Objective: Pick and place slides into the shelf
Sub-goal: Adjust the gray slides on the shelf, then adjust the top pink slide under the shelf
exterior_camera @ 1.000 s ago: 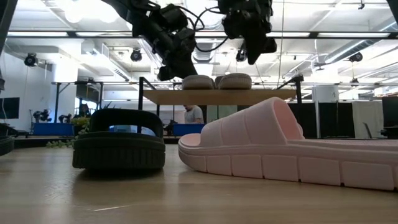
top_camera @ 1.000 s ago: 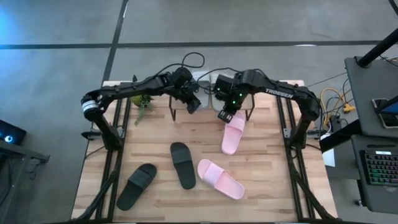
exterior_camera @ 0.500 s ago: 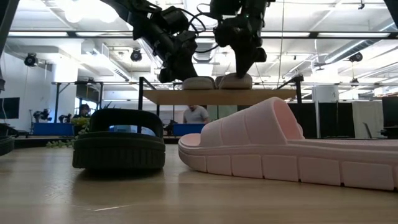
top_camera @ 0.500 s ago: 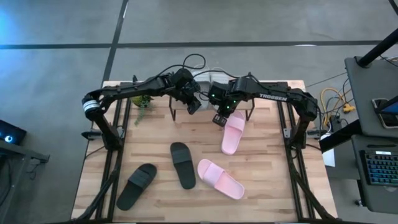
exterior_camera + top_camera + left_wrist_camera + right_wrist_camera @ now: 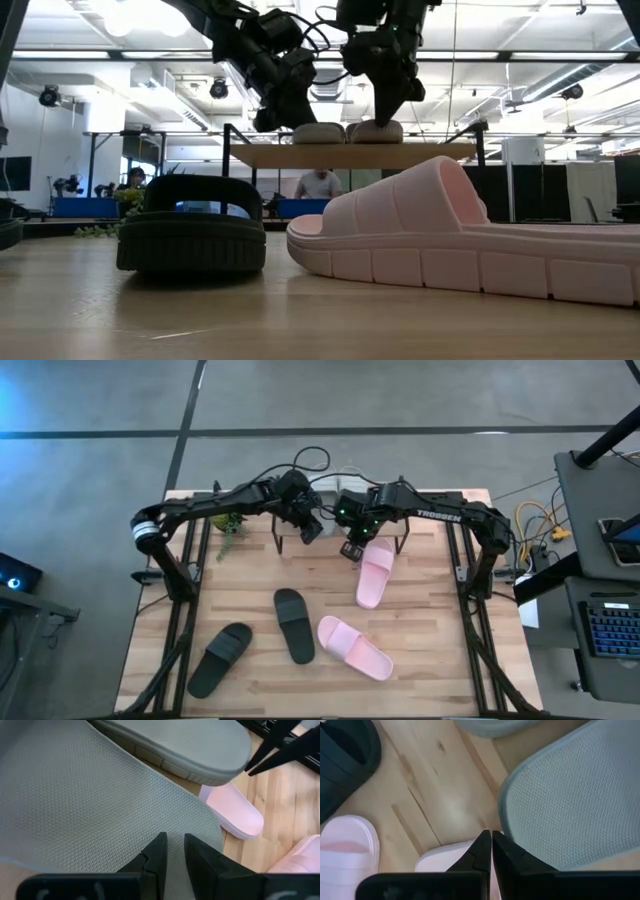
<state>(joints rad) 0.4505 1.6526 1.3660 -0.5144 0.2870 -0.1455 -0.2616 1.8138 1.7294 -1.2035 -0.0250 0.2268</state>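
Two light grey slides (image 5: 318, 132) (image 5: 378, 130) lie side by side, soles down, on the shelf's wooden board (image 5: 350, 155) at the table's far edge. My right gripper (image 5: 386, 116) (image 5: 490, 837) is shut and stands over the right grey slide (image 5: 570, 795). My left gripper (image 5: 312, 528) (image 5: 175, 847) hovers, almost shut, over the left grey slide (image 5: 100, 810). Two pink slides (image 5: 375, 572) (image 5: 355, 648) and two black slides (image 5: 294, 624) (image 5: 220, 658) lie flat on the table. My right gripper comes down slanting from above with shut fingers. Its fingertips (image 5: 384, 108) meet the top of the right grey slide's near end (image 5: 380, 124), right at its edge (image 5: 504, 827). The slide lies flat on the shelf board. My left gripper: I cannot tell whether it touches the left grey slide.
The shelf's thin black legs (image 5: 275, 540) stand on the table's far part. A small green plant (image 5: 230, 525) lies to the left of the shelf. Cables (image 5: 310, 458) hang behind the far edge. Bare wood shows along the near edge (image 5: 440, 680).
My right gripper has moved toward the table's left and down, from above the shelf's right part onto the right grey slide, staying shut. The left arm has kept still.
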